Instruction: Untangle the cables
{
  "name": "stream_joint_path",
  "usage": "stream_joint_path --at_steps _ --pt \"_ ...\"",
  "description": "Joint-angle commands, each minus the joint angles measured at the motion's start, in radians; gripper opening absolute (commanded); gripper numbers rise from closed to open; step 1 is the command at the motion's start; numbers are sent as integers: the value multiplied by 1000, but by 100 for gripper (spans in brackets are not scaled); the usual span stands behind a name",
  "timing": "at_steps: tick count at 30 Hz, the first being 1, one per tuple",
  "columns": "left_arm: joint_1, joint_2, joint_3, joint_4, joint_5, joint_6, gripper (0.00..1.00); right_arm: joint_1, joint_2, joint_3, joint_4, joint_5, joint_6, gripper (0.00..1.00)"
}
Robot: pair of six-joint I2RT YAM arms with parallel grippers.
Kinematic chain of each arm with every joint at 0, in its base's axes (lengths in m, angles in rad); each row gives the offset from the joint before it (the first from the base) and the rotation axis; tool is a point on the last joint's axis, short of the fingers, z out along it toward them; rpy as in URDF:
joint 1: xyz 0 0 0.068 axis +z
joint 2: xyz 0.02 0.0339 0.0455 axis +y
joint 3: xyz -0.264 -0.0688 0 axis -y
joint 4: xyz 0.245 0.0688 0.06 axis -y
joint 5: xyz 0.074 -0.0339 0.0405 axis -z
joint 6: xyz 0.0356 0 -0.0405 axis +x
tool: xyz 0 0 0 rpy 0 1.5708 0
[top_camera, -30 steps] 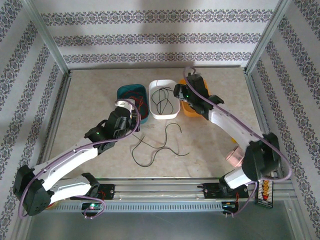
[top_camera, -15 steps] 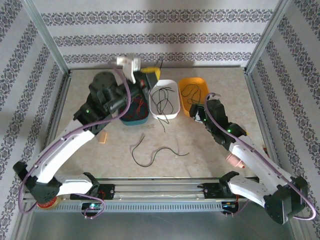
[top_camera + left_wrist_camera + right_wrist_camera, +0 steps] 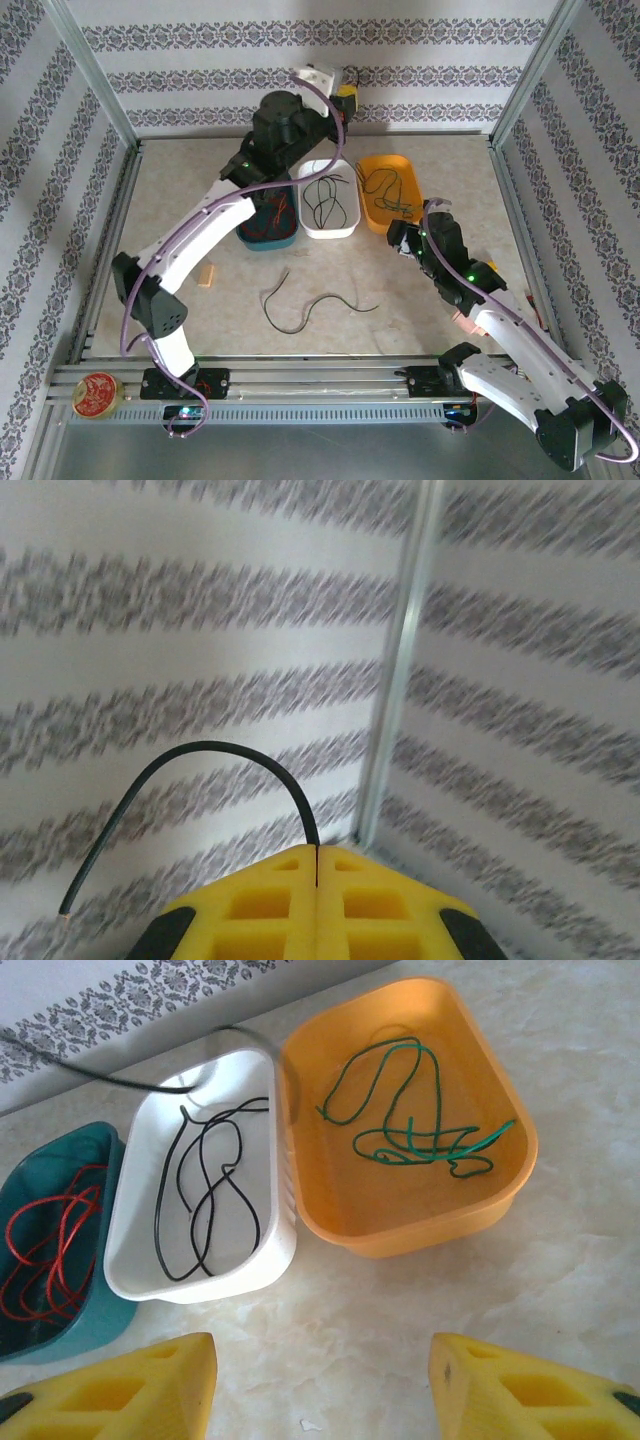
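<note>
Overhead and close right-wrist cameras share the white tray [image 3: 328, 235] [image 3: 210, 1285].

Soft, bright, even light casts only faint shadows, while the left wrist view's wallpaper [image 3: 200, 610] is smeared with blur.

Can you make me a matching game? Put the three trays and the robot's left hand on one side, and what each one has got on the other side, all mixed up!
Column 1
1. teal tray
2. white tray
3. orange tray
4. left hand

Column 2
A. green cables lying inside
B. shut on one black cable, held up in the air
C. red cables lying inside
D. black cables lying inside

Pairs: 1-C, 2-D, 3-A, 4-B
</note>
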Motion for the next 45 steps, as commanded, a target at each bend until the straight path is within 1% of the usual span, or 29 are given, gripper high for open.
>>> stream_joint_path --at_steps 1,5,8,10,12,15,17,23,27,31,35,40,42,45 --pt "30 34 -81 38 -92 21 0 -6 -29 -7 -36 -11 -23 58" --pt "31 22 -187 127 -92 -9 0 -9 -52 -9 -59 -6 -38 58" --pt "35 2 -193 161 -92 -25 0 -15 -63 -12 -65 -1 -43 58" --pt "41 -6 -170 182 -62 -36 0 -16 -60 -11 -62 -7 -43 58" --pt "49 -3 -124 195 -10 -49 0 -18 -49 -6 -62 -14 -43 58" --pt "64 17 -50 234 66 -86 0 -17 -42 -3 -56 -14 -37 57" --pt "72 36 1 254 95 -103 0 -17 -44 -5 -53 -16 -32 57" --pt "85 66 83 314 153 -100 0 -17 -64 -24 -55 -25 -26 57" --pt "100 66 88 344 157 -114 0 -15 -74 -31 -58 -36 -22 57" --pt "106 62 89 315 145 -103 0 -15 -73 -34 -61 -39 -19 57" --pt "106 27 -14 302 137 -94 0 -17 -76 -38 -58 -42 -14 57" --pt "105 -24 -257 342 100 -129 0 -17 -79 -41 -62 -52 -17 57" --pt "106 -23 -339 355 72 -145 0 -17 -80 -41 -62 -60 -17 57" --pt "105 7 -414 352 44 -148 0 -15 -80 -38 -65 -69 -15 57"
